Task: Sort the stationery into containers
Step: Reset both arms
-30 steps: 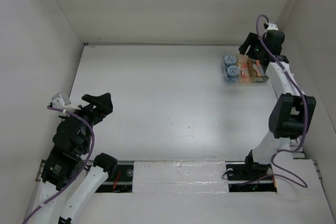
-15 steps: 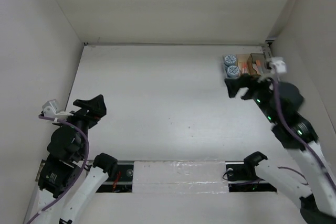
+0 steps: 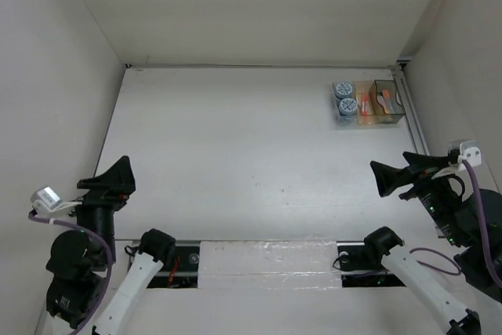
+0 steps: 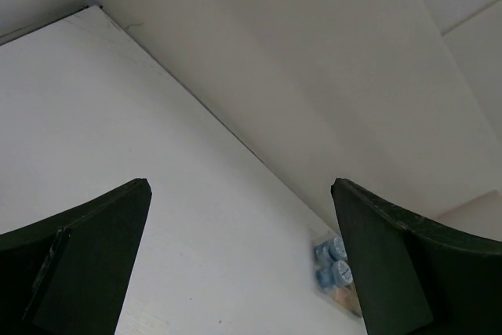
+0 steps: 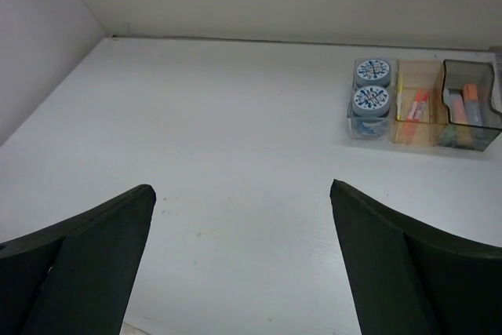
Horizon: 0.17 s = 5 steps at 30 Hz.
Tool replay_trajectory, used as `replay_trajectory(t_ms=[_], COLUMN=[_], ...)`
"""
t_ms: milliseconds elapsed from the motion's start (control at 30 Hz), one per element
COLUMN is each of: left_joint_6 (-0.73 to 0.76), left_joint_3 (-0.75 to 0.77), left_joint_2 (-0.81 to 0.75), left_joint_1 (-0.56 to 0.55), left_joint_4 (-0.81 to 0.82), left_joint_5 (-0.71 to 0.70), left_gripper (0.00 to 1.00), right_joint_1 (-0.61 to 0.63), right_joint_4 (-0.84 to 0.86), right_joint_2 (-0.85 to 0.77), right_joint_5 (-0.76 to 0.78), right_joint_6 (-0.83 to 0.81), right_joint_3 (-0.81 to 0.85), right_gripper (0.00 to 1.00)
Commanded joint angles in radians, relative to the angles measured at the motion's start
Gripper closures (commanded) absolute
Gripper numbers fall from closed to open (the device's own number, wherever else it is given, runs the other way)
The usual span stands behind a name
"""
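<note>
Organiser (image 5: 417, 137): three joined compartments, two blue-white pots (image 5: 370, 100) leftmost.

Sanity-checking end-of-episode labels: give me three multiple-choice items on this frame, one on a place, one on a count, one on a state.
1. Where do the pots sit relative to the organiser?
A) loose beside it
B) in its leftmost compartment, seen from the arms
C) in its middle compartment

2. How many pots are there?
A) one
B) two
C) four

3. The right tool is:
A) shut on a pen
B) shut on a pot
C) open and empty

Answers:
1 B, both stand inside that end box.
2 B, two blue-and-white lids show.
3 C, its jaws stand wide apart with nothing between them.
</note>
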Motion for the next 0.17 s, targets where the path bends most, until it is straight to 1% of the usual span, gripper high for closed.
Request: replay_trajectory(t_ms=[0,133], left_joint_6=[-0.020,-0.030], left_joint_3=[0.003,0.003], left_joint_2=[-0.030,0.019], left_joint_1=[-0.002,-0.002], left_joint_4=[0.008,-0.001], left_joint_5=[-0.045,-0.046], left_gripper=[0.00,0.00], right_joint_1=[0.009,0.009], right_joint_4=[0.003,0.003], right_joint_2=[-0.008,0.058], right_joint_5=[-0.017,-0.017], right_joint_6=[-0.048,-0.059], right_joint_3=[0.017,0.017], right_gripper=[0.00,0.00])
